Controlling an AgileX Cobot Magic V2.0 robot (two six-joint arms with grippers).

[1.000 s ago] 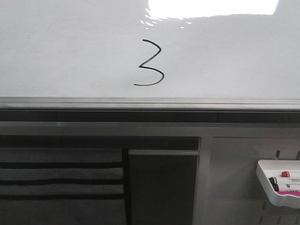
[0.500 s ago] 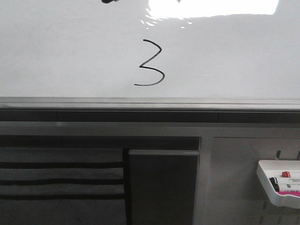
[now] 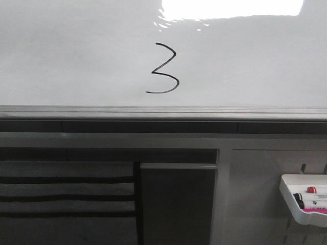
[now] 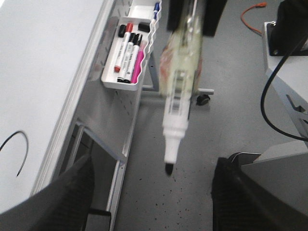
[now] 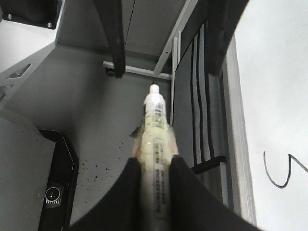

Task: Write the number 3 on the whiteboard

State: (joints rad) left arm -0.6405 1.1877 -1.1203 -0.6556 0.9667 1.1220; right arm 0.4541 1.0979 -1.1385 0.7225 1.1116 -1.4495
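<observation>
Number 3 (image 3: pixel 163 69) complete on whiteboard (image 3: pixel 76 56), centre, just above lower rail. Right gripper (image 5: pixel 155 166) jaws pinching marker (image 5: pixel 155 130), tip off board. Left gripper (image 4: pixel 149 192) jaws spread, empty. Judgement: hold tip clear, avoid smudging digit.

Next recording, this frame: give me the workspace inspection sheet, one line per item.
Surface: whiteboard glossy, with glare along the top edge and a grey rail below.
Job's things: number 3 drawn in thin black line, complete.
Clutter: marker tray at lower right holds several markers; the left wrist view shows black, red and pink ones.
Grippers: right gripper shut on a marker, tip off the board. Left gripper's fingers spread apart, holding nothing.
Cables: black cable and orange cord in the left wrist view.
Surroundings: speckled grey floor and striped grey panel under the board.
</observation>
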